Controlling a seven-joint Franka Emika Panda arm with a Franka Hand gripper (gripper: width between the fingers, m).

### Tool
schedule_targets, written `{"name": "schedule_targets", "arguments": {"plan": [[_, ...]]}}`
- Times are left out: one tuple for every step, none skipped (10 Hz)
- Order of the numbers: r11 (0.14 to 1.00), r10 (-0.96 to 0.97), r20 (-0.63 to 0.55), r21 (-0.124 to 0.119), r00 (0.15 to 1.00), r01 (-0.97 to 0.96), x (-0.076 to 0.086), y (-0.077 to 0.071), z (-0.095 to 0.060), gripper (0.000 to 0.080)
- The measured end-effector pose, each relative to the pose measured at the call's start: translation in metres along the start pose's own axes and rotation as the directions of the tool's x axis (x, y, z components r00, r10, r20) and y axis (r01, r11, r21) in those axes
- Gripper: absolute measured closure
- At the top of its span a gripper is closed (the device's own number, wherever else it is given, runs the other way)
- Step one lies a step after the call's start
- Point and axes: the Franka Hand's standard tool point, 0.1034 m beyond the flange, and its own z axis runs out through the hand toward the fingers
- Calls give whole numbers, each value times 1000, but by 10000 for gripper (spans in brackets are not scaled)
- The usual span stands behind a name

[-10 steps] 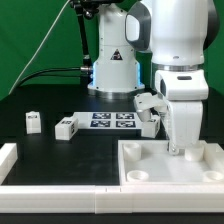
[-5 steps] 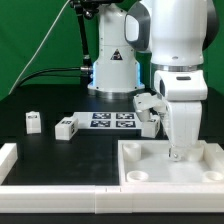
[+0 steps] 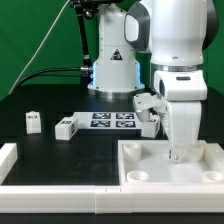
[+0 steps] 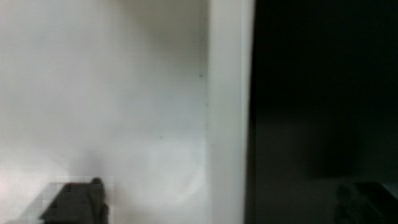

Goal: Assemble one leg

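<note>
My gripper (image 3: 180, 152) is lowered over the far right corner of the large white tray (image 3: 160, 172), its tips on either side of the tray's wall. In the wrist view the two dark fingertips (image 4: 71, 203) stand wide apart over the tray's white surface (image 4: 125, 100) and its edge, with the tray's wall between them. One leg (image 3: 33, 121) stands at the exterior view's left, a second leg (image 3: 66, 127) lies beside it, and a third leg (image 3: 148, 106) lies just behind my gripper. A fourth leg is not visible.
The marker board (image 3: 112, 120) lies on the black table between the loose legs and the arm. The arm's base (image 3: 110, 65) stands at the back. A white rail (image 3: 10, 160) runs along the front left.
</note>
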Motion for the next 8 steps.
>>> {"name": "schedule_targets", "arguments": {"plan": [[1000, 0, 0, -1, 1000, 0, 0, 0, 0, 150], [999, 53, -1, -10, 999, -53, 7, -2, -8, 150], [997, 76, 1, -24, 997, -76, 16, -7, -22, 150], [994, 107, 2, -39, 994, -107, 22, -14, -36, 150], [987, 156, -1, -48, 988, -156, 29, -21, -46, 150], [977, 206, -4, -53, 978, -206, 34, -24, -51, 150], [980, 192, -2, -50, 981, -192, 32, -24, -49, 150], [972, 228, -5, -47, 974, -228, 32, -24, -48, 150]]}}
